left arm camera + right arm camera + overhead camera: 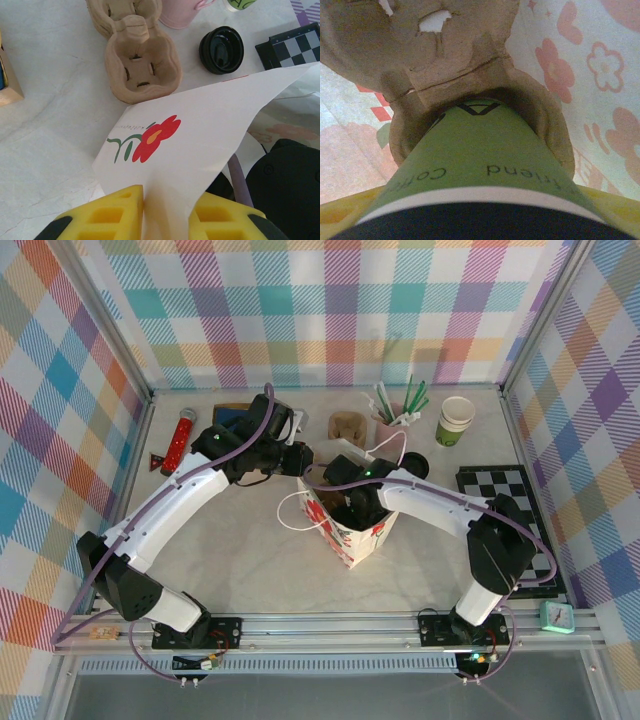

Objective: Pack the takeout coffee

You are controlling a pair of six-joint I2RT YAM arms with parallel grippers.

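The takeout coffee (480, 150), a green cup with a white band and black lid, hangs upright with its base in a well of a brown pulp carrier (445, 45) inside the flowered paper bag (350, 535). My right gripper (480, 222) is shut on the cup just under the lid, a yellow finger (340, 215) on each side. In the top view the right gripper (353, 502) reaches down into the bag's mouth. My left gripper (167, 202) is shut on the bag's white flap (200, 125) with the red flower, holding it at the bag's far left corner (303, 462).
On the table behind the bag lie another pulp carrier (140, 65), a loose black lid (221, 49), a pink mug of straws (395, 408) and a stack of lidless green cups (456, 421). A chessboard (512, 508) lies on the right, a red tube (180, 440) on the left.
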